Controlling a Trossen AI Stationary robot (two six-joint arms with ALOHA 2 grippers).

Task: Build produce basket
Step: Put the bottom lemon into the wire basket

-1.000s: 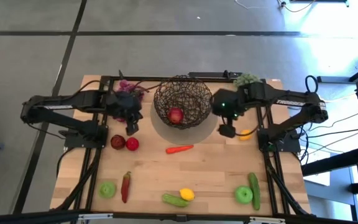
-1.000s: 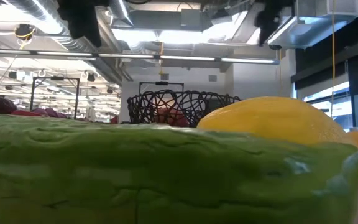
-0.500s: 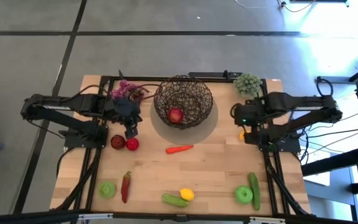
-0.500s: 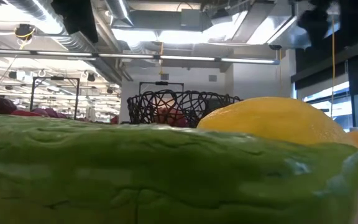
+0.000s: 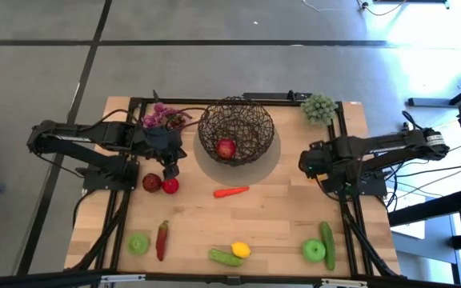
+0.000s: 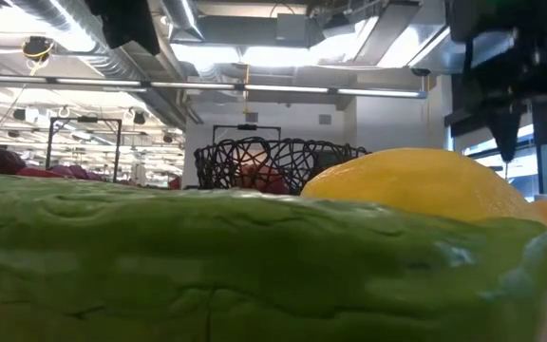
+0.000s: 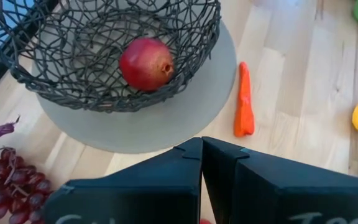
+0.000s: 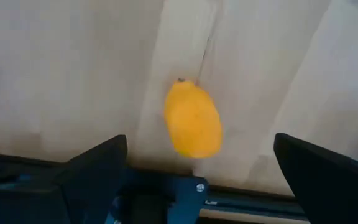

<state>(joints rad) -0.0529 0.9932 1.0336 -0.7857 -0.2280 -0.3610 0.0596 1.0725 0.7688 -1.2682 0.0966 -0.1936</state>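
Note:
The dark wire basket (image 5: 236, 132) stands on a grey disc at the far middle, with one red fruit (image 7: 146, 63) inside. My right gripper (image 8: 196, 144) is open and points down over an orange-yellow oval fruit (image 8: 193, 121) lying on the table's right side; its fingers stand either side without touching. In the high view the right arm (image 5: 320, 162) hides that fruit. My left gripper (image 5: 169, 167) is shut and empty, just left of the basket and above two red apples (image 5: 160, 184).
An orange carrot (image 5: 231, 191) lies in front of the basket, purple grapes (image 5: 162, 118) and a pale green cluster (image 5: 318, 107) at the far edge. Near the front edge lie a chilli (image 5: 162, 239), green apples (image 5: 138, 243), a lemon (image 5: 240, 250) and cucumbers (image 5: 327, 242).
My right gripper has swung away from the basket toward the table's right edge and dropped down over the orange-yellow fruit, staying open. The fruit has stayed where it was.

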